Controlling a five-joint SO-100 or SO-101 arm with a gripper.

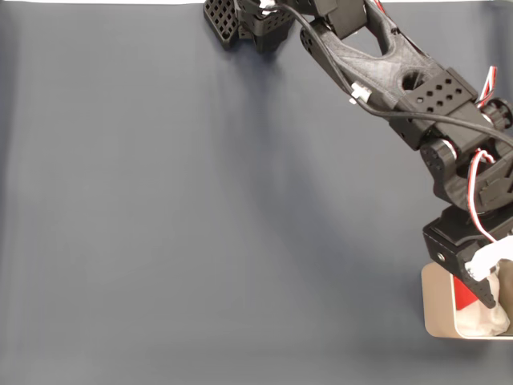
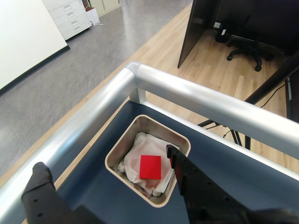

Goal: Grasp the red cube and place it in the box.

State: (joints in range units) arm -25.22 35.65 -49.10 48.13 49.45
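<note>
Wrist view: the red cube is seen lying flat on the white lining inside the box, lower centre of the frame. The fingers are spread wide and hold nothing; one dark finger is at lower left, the other at lower right, its tip just beside the cube's right edge. The cube lies between them, apart from both.

Fixed view: the box is placed at the lower right edge on the dark bench, with the gripper over it and red partly visible beneath.
</note>
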